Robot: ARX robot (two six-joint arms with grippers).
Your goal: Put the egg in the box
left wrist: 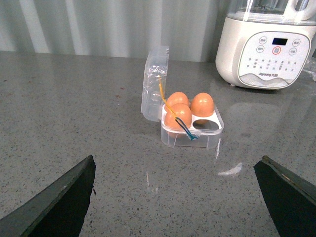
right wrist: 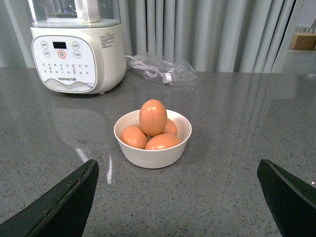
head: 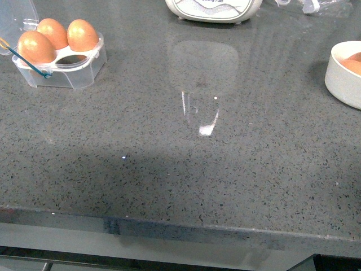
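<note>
The clear plastic box (head: 84,70) (left wrist: 197,136) sits at the table's far left, lid open, holding three orange-brown eggs (head: 82,35) (left wrist: 202,104); one cup near the front is bare. A blue-and-yellow cord (left wrist: 185,129) hangs over its front. Several more eggs, the top one an upright egg (right wrist: 152,117), lie heaped in a round white bowl (right wrist: 153,155) (head: 342,79) at the far right. My left gripper (left wrist: 175,197) is open, well short of the box. My right gripper (right wrist: 177,197) is open, short of the bowl. Neither holds anything.
A white kitchen appliance (head: 213,9) (left wrist: 266,47) (right wrist: 76,49) with a button panel stands at the back centre. A clear bag with a cable (right wrist: 163,71) lies behind the bowl. The grey speckled counter (head: 186,169) has its front edge near the camera.
</note>
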